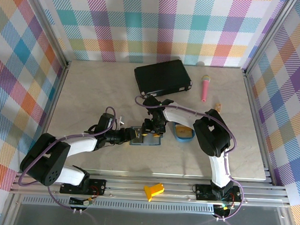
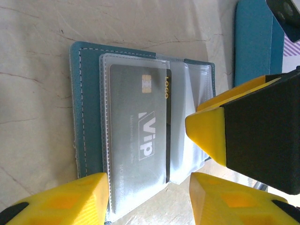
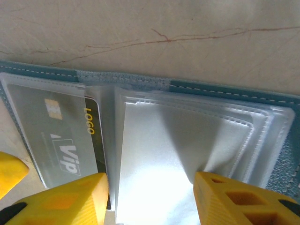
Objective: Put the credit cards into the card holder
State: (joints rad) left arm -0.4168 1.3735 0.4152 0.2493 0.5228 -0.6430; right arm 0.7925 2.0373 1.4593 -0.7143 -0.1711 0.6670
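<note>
The teal card holder (image 1: 146, 137) lay open on the tabletop (image 1: 90, 88) between the two arms, just beside the blue oval tray (image 1: 183, 141), where an orange card (image 1: 185, 130) waited. A grey VIP card (image 2: 138, 140) sat in one of the clear sleeves (image 3: 187, 140), its dark logo strip showing past the sleeve mouth, so it looked not quite seated.

The left pincer (image 2: 147, 204) stood about half open astride the holder's edge, clamping nothing. The right pincer (image 3: 150, 204) was also about half open over the loose sleeves, gripping nothing.

The chief risk was probably crowding. One yellow finger of the right pincer hung close by the left one's finger, and either arm moving inward could knock the other. A finger dragging across the sleeves might flip them over the seated card or nudge it back out. The light holder, apparently unpinned, could also skid across the smooth tabletop.
</note>
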